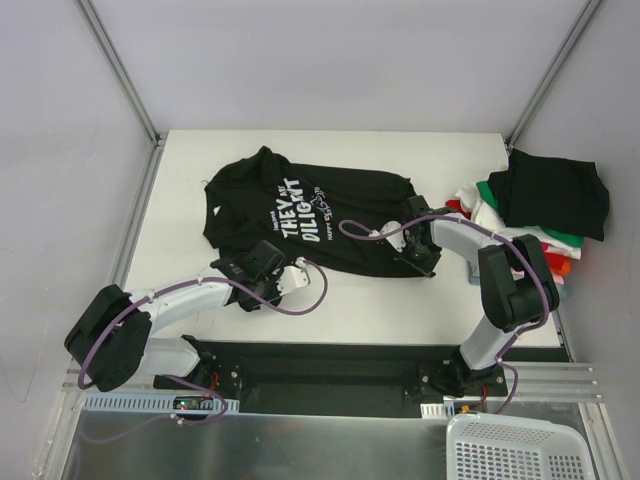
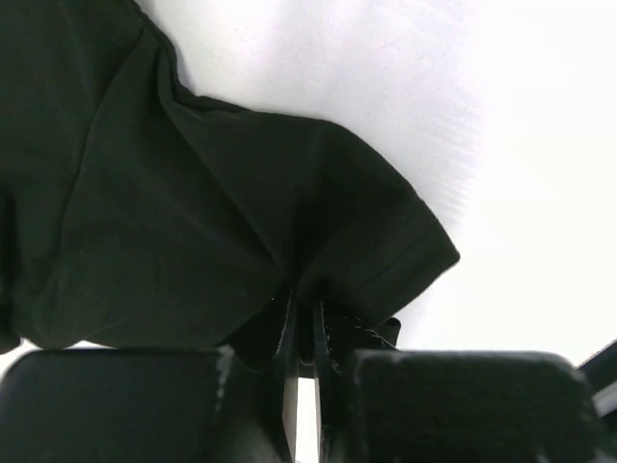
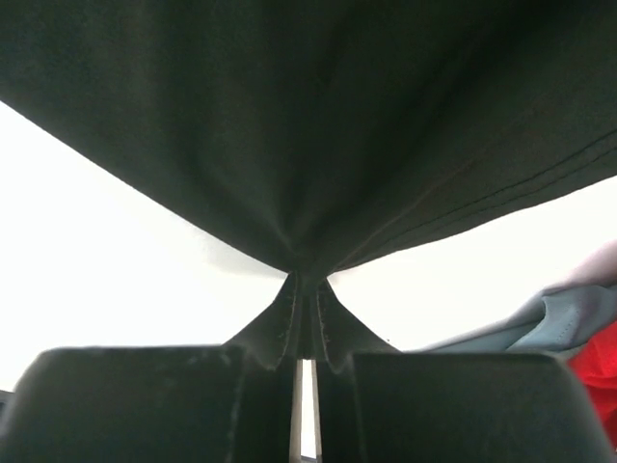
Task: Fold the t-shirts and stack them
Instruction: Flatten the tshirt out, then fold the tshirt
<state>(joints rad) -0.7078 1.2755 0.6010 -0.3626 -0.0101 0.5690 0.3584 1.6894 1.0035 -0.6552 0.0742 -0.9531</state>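
The left gripper is pinched nearly closed on a soft black cotton short-sleeved t-shirt with white chest lettering. In the left wrist view its two dark, flat-faced fingers stand with only a thin slit between them, and a fold of the black t-shirt is drawn down into that slit. The fold is beside a sleeve, whose stitched hem band curves off to the right. The cloth fans out from the left gripper in soft creases.

The right gripper is likewise clamped on the same garment at its near right corner. In the right wrist view the black t-shirt funnels to a tight point between the closed fingers, with taut wrinkles radiating upward. Parallel lines of hem stitching run along the right edge. The right gripper shows a narrow bright gap lower down, below the nipped cloth.

The shirt lies spread, printed side up and slightly rumpled, across the middle of the smooth matte white tabletop, its collar toward the far left.

At the table's right edge sits a stack of folded tees. A black one is on top, and green, white, red and orange layers peek out beneath. Blue-grey cloth and red cloth show at the edge of the right wrist view.

A white perforated plastic basket stands near the right arm's base.
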